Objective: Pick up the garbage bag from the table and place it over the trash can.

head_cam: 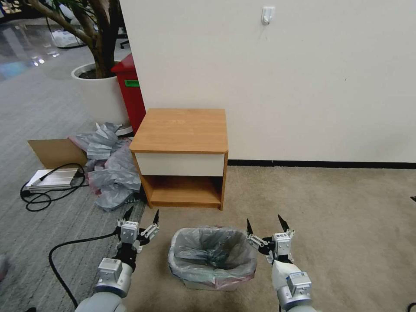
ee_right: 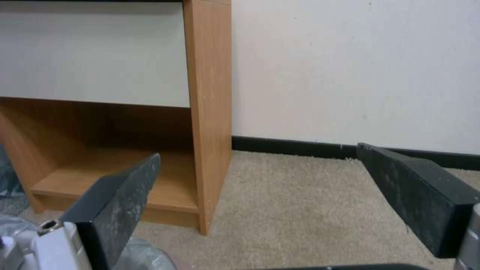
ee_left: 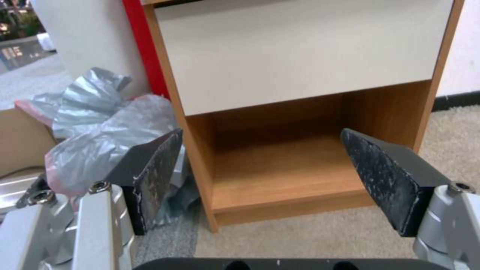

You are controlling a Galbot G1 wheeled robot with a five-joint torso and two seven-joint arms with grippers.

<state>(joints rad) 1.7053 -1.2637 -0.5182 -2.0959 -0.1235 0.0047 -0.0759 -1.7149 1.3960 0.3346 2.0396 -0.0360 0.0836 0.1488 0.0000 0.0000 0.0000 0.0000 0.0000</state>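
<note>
Your left gripper (head_cam: 142, 215) and right gripper (head_cam: 265, 224) hang spread and empty either side of the can (head_cam: 212, 284), bag (head_cam: 212, 253) lining it on beige carpet (head_cam: 329, 225), bare table (head_cam: 180, 130) against the white wall (head_cam: 303, 78).

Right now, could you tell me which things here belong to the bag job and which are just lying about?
Job: garbage bag lining the trash can; bare table; left hand and right hand, open beside the can.

Lying about: heap of grey bags, cardboard, red bin, planter, cable.
</note>
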